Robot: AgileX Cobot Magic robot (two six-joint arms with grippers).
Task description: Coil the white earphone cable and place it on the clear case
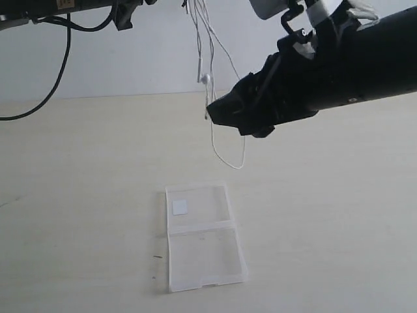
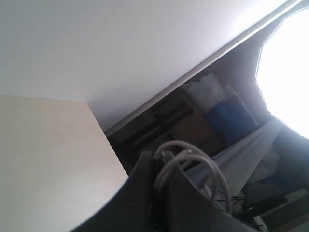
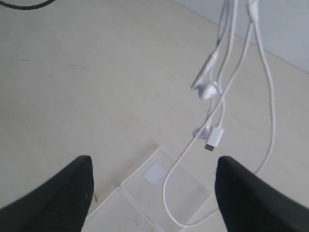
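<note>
Toward the frame's top, the left claw (image 2: pixel 164 176) is clamping the white earphone cable (image 3: pixel 208 89), dangling it for coiling. The right claw (image 3: pixel 153 166) is gaping wide.

Our right arm (image 1: pixel 365 59) comes in from the right, raised well above the bench (image 1: pixel 78 195), and slopes down toward the middle of the scene. The right gripper (image 1: pixel 218 109) at its tip points left and slightly down, and its two black fingers (image 3: pixel 72 193) are spread wide apart. Our left arm (image 1: pixel 39 10) lies level along the far upper left, mostly out of frame. The left gripper (image 2: pixel 159 193) shows only as a dark mass, with loops of the white earphone cable (image 2: pixel 188 159) at its fingers. We cannot tell whether they are clamped.
</note>
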